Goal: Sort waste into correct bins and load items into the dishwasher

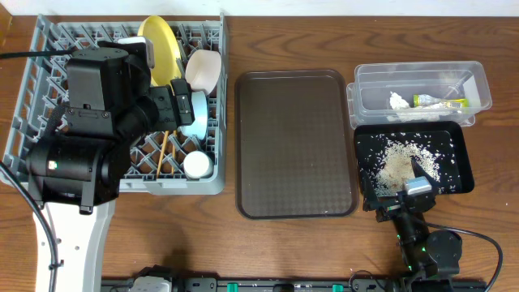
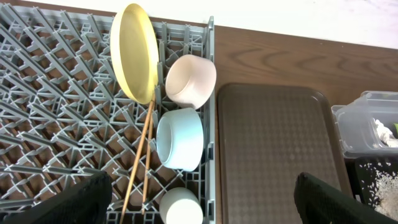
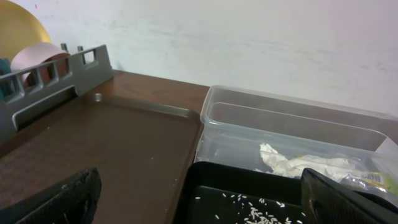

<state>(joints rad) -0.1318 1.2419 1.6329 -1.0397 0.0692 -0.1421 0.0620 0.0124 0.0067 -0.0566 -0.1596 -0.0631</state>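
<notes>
The grey dishwasher rack [image 1: 49, 49] holds the yellow plate [image 2: 134, 53] on edge, the white bowl [image 2: 189, 81], the light blue bowl [image 2: 180, 138], the white cup [image 2: 180, 206] and the chopsticks [image 2: 138, 158]. My left gripper [image 1: 185, 109] hovers over the rack's right side, open and empty [image 2: 208, 208]. The clear tub [image 1: 478, 81] contains the tissue [image 1: 397, 100] and the wrapper [image 1: 442, 102]. Rice scraps [image 1: 401, 166] lie in the black tray [image 1: 458, 174]. My right gripper [image 1: 397, 191] sits low at that tray's near left corner, open and empty [image 3: 205, 208].
The brown serving tray [image 1: 296, 142] lies bare between the rack and the bins. The left arm's bulky body covers the rack's left middle. The right arm's base stands at the table's front edge. A white wall runs behind the table.
</notes>
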